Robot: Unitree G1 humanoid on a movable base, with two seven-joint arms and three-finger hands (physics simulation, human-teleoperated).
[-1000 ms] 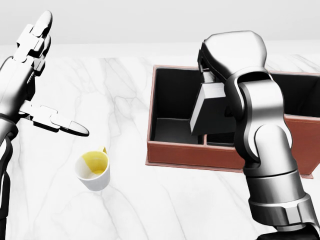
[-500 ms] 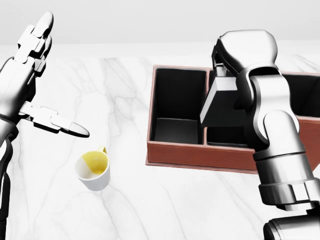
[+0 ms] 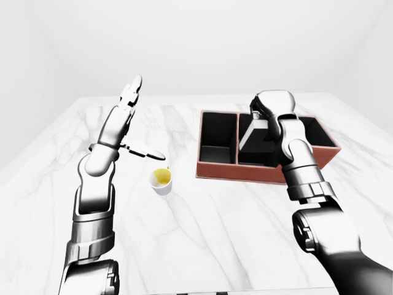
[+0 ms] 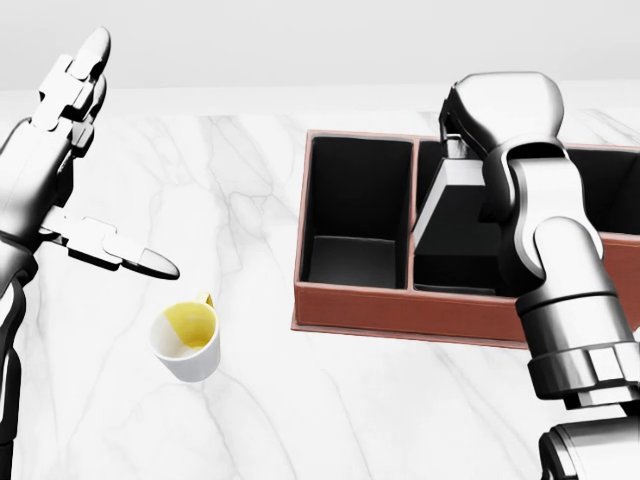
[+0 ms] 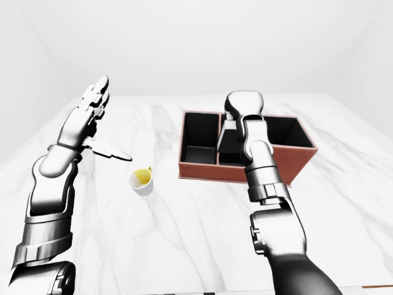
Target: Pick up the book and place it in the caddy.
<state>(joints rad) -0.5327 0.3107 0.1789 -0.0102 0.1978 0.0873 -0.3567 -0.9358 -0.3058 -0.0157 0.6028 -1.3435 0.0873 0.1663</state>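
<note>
White ceramic cup with yellow interior (image 4: 187,341): on white marble table (image 4: 250,200), below the left hand (image 4: 60,150), apart from it. Left hand raised, fingers spread, empty. Right hand (image 4: 500,115): grips grey rectangular book (image 4: 455,215) from above, tilted over middle compartment of brown leather caddy with black lining (image 4: 400,305); fingers hidden, closure unclear.

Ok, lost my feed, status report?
Right robot hand shut on book, tilted over caddy middle compartment. Left robot hand open, raised. Cup apart, not obstructing.
</note>
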